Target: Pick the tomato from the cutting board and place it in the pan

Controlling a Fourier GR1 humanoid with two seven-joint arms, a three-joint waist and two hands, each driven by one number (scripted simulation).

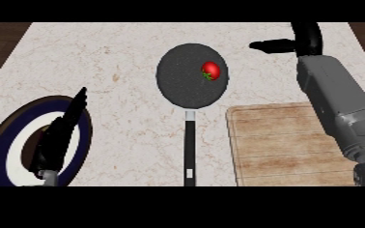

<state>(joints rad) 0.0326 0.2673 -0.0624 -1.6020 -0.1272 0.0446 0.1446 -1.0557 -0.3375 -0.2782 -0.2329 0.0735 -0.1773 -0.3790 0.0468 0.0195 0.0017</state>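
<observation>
Since the tomato (210, 70) already lies in the pan (182, 89) at upper centre, apart from the open right hand (296, 42) at upper right, placing seems done, leaving only withdrawal past the cutting board (281, 145); the left hand (61, 135) rests open at lower left.

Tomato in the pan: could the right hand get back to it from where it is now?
Probably yes. The right hand is open beyond the pan's right edge, and the tomato lies on the pan's right side. Only the pan's rim and bare counter lie between them.
</observation>
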